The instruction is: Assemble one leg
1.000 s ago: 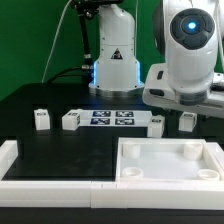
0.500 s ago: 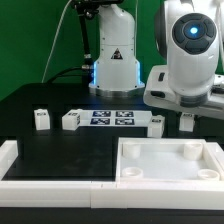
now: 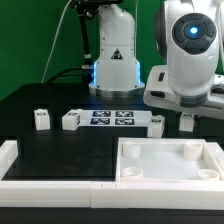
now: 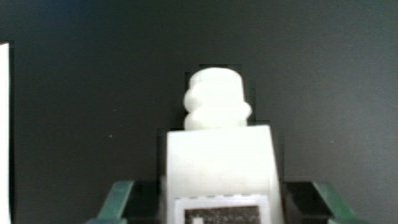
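The gripper (image 4: pixel 219 204) is pinched shut on one leg (image 4: pixel 219 150), its rounded peg pointing away from the wrist above the black table (image 4: pixel 89 110). The step in hand appears to be the grasp. The next move calls for aligning that peg squarely with a corner socket of the tray-shaped part (image 3: pixel 165 176).

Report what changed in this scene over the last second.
The arm dipped slightly, so its blue light sits a little lower than a second ago. The gripper took hold of the rightmost leg. That leg turned slightly; the other legs, the marker board and the tray-shaped part stayed put.
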`<state>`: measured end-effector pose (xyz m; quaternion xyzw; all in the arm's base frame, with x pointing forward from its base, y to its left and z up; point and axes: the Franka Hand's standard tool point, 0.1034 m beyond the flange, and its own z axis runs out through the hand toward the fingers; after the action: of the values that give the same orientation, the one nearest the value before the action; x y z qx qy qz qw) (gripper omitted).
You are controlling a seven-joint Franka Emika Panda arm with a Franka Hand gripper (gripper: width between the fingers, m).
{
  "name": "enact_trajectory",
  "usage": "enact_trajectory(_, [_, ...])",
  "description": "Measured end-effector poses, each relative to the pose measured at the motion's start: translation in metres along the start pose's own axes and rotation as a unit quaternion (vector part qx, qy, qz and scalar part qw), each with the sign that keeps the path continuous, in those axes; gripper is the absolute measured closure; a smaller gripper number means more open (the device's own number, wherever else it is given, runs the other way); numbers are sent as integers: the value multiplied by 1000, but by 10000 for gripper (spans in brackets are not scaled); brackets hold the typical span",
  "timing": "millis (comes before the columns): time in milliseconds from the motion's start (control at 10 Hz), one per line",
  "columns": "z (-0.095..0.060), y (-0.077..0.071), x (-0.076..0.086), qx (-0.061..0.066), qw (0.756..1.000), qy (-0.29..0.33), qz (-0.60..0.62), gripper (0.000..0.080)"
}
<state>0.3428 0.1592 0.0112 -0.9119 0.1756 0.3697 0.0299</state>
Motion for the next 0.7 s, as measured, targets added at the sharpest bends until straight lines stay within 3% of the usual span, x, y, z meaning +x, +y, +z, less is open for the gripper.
enact_trajectory(100, [-2, 1, -1, -2, 1000, -1, -1, 511])
enact_trajectory(300, [-22, 3, -9, -18, 1000, -5, -15, 509])
enact_trajectory(600, [-62, 6, -27, -15, 1000, -12, -19, 509])
enact_trajectory(700, [-59, 5, -24, -14, 1000, -9, -18, 509])
